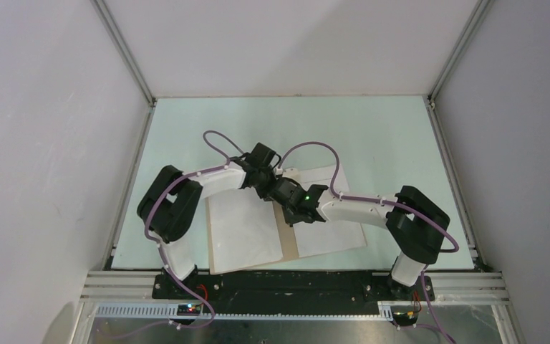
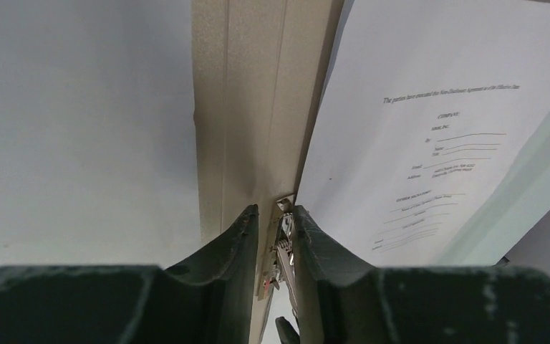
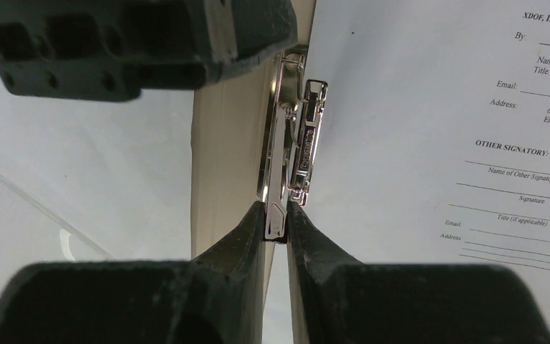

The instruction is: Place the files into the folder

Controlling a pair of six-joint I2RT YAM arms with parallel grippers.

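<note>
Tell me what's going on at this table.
The open tan folder lies flat with white sheets on both halves. The right gripper pinches the metal clip on the spine; the left gripper straddles the clip's other end. The printed sheet lies right beside the clip.
</note>
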